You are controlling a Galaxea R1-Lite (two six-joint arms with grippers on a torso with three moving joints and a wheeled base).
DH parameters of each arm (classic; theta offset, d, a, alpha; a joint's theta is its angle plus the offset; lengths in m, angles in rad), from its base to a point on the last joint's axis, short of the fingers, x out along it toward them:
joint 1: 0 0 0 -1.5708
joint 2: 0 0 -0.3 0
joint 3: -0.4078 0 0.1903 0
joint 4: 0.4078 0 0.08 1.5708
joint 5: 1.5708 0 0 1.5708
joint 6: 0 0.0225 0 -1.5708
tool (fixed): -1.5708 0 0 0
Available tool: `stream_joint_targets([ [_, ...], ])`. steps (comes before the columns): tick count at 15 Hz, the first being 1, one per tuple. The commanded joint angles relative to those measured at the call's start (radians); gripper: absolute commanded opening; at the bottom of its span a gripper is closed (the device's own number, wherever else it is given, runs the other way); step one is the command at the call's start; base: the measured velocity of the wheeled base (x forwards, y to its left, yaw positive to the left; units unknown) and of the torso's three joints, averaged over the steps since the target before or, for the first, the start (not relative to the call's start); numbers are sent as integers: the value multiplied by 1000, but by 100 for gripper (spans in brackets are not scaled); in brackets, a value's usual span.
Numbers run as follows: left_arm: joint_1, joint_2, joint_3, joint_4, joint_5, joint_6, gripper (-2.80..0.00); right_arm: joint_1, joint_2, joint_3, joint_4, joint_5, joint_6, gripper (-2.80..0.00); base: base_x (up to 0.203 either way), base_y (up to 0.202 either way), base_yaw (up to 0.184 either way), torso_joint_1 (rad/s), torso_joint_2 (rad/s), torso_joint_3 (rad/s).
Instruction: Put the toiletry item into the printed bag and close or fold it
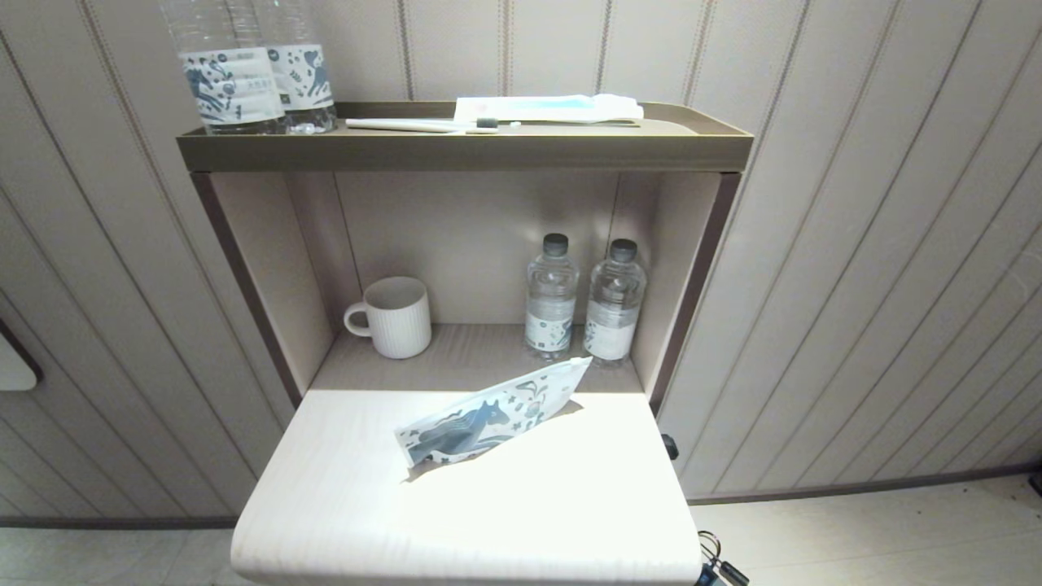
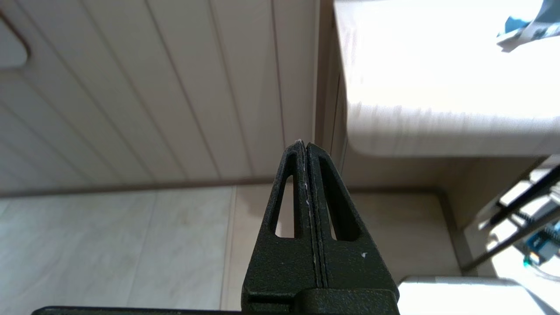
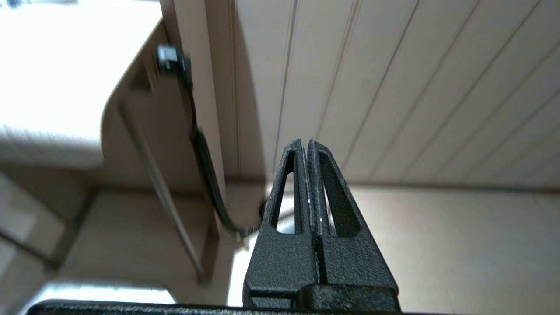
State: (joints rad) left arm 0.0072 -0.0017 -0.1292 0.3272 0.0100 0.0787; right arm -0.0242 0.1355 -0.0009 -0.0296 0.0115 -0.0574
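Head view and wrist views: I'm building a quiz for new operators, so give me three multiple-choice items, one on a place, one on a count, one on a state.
1. Where does the printed bag lie?
A. top shelf
B. the white tabletop
C. floor

2. How many bottles stand beside the mug in the niche?
A. two
B. one
C. four

3. How is the left end effector?
A. open
B. gripping the bag
C. shut, empty

Answers: 1 B, it rests at the tabletop's back. 2 A, two capped bottles. 3 C, fingers pressed together, nothing between.

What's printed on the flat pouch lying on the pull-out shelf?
A dark-blue horse with small blue motifs on the white pouch; head view.
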Motion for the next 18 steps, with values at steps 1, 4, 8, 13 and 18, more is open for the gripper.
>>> stream_joint_targets([
  [1,0,2,52,-133,-5,2,-280,14,-134,1,-16,-8,18,-280,0,0,0,0,0,0],
  [4,0,2,129,-318,-19,-6,-280,15,-136,1,-30,-23,75,-280,0,0,0,0,0,0],
  [8,0,5,129,-307,-27,-5,-280,15,-136,1,-32,-35,92,-280,0,0,0,0,0,0],
  [13,-1,6,129,-309,-23,-18,-280,15,-136,1,-31,-42,102,-280,0,0,0,0,0,0],
  [18,-3,6,129,-310,-8,-66,-280,15,-136,1,-30,-41,102,-280,0,0,0,0,0,0],
])
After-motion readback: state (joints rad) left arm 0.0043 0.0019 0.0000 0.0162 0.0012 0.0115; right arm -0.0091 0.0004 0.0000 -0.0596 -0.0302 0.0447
